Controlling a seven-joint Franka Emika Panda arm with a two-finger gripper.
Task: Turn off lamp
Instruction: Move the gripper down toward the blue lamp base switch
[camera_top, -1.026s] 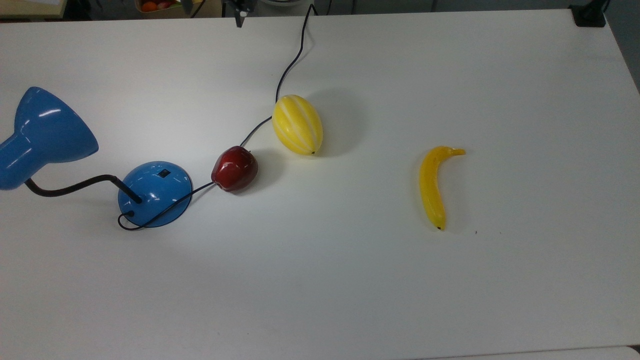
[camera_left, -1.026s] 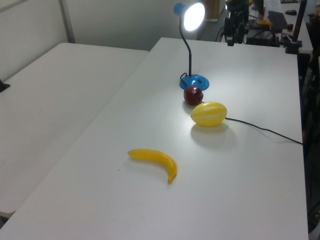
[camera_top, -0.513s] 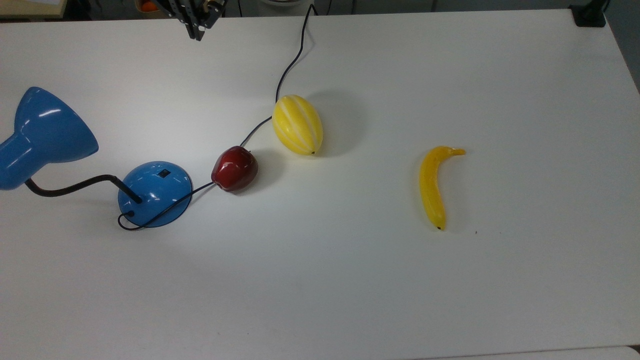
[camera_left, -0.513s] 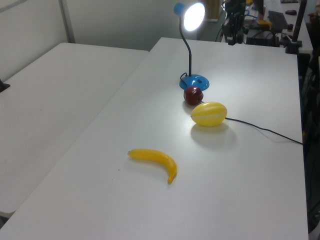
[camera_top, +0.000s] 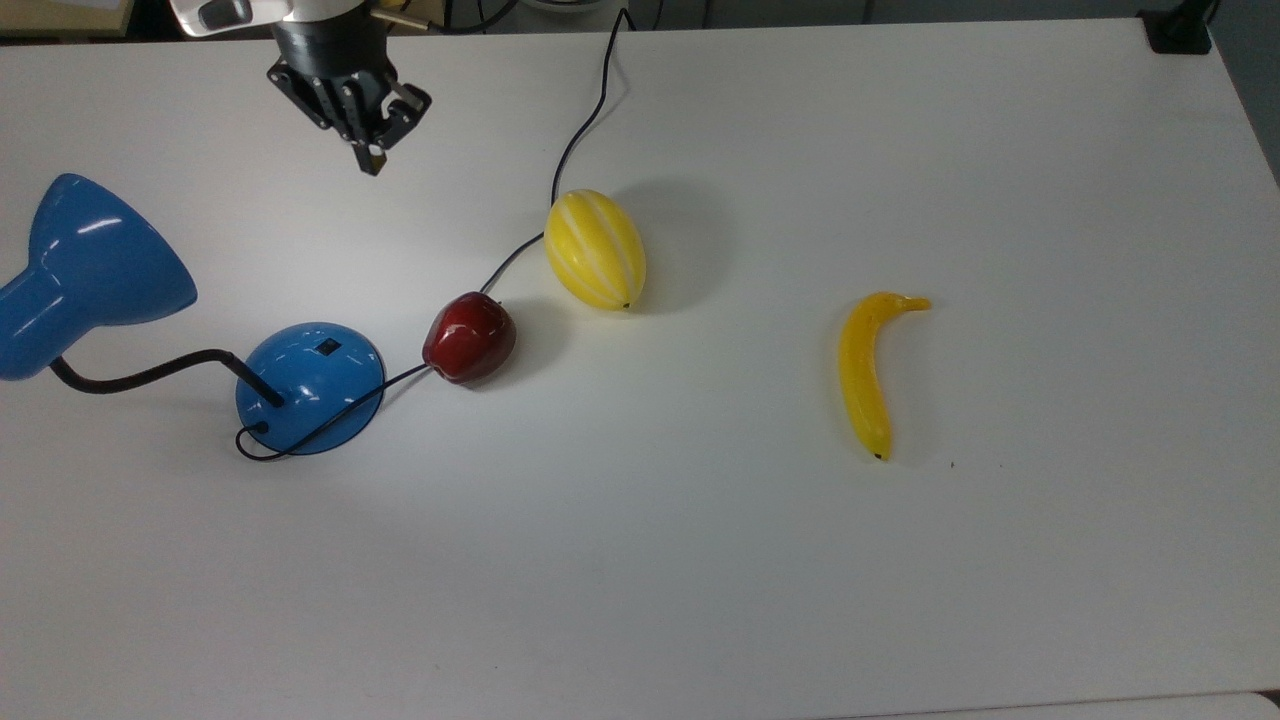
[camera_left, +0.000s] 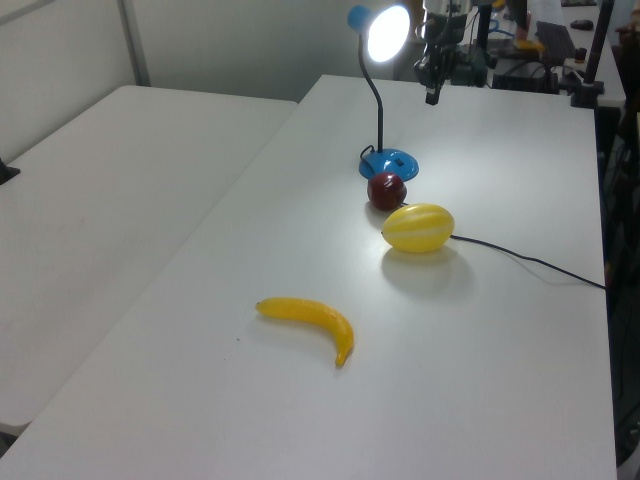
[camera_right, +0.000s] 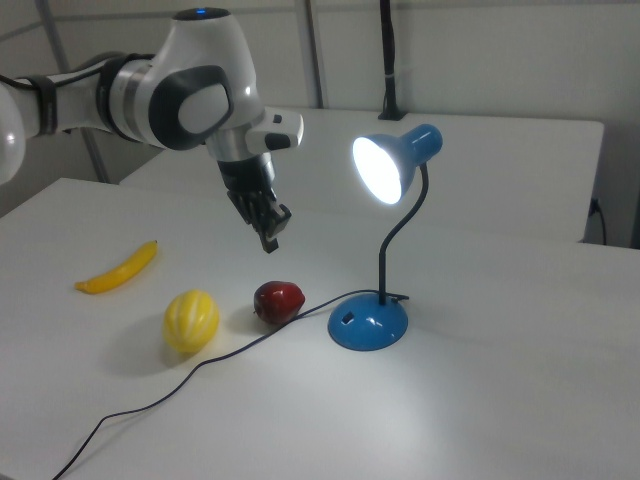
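Observation:
The blue lamp stands at the top view's left, its domed base (camera_top: 310, 388) carrying a small black switch (camera_top: 327, 348) and its cone shade (camera_top: 90, 265) leaning out on a bent black neck. The bulb glows bright in the shade (camera_right: 385, 168) in the right view. My gripper (camera_top: 370, 160) hangs above the table, beyond the base toward the top view's upper edge, with its fingers together and nothing between them. In the right view the gripper (camera_right: 270, 238) hovers above the apple, to the left of the shade. It touches nothing.
The lamp's black cord (camera_top: 590, 110) runs from the base past a red apple (camera_top: 468, 337) and a yellow striped melon (camera_top: 595, 249) to the table's far edge. A banana (camera_top: 868, 372) lies at the top view's right.
My gripper has come in from the top view's upper edge, moving down and left toward the lamp. The lamp and the fruit have not moved.

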